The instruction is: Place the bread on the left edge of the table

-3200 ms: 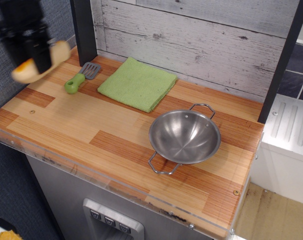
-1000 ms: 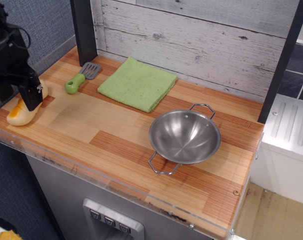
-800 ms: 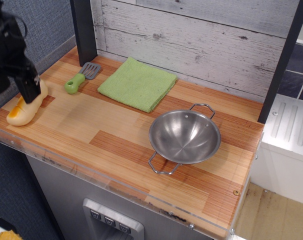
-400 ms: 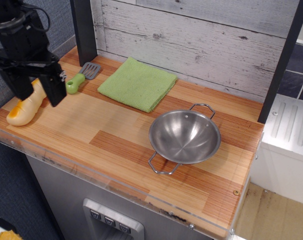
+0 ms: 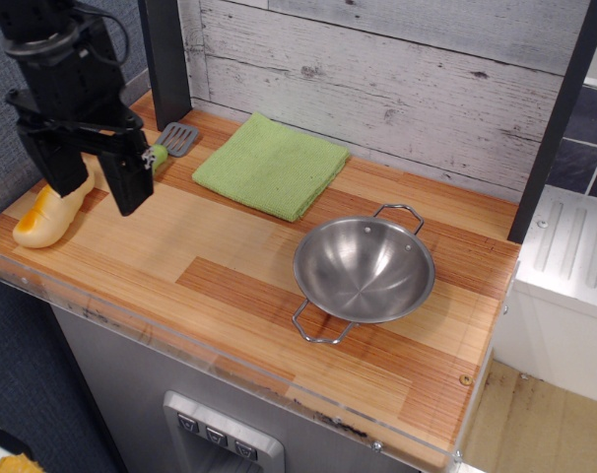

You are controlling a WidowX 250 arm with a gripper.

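Note:
The bread (image 5: 44, 219), a pale cream toy loaf with orange browning, lies on the wood-plank table (image 5: 230, 286) at its left edge, near the front corner. My black gripper (image 5: 94, 189) hangs above the table just right of the bread's far end. Its two fingers (image 5: 133, 182) stand apart and hold nothing. The left finger covers part of the loaf's far end.
A green-handled spatula (image 5: 165, 146) lies at the back left, partly behind my gripper. A green cloth (image 5: 271, 164) lies at the back middle. A steel two-handled bowl (image 5: 364, 271) sits to the right. A dark post (image 5: 165, 59) stands at the back left corner.
My gripper carried the bread down to the left edge, let go of it, then rose and moved right, away from the loaf. The bread stays where it was set.

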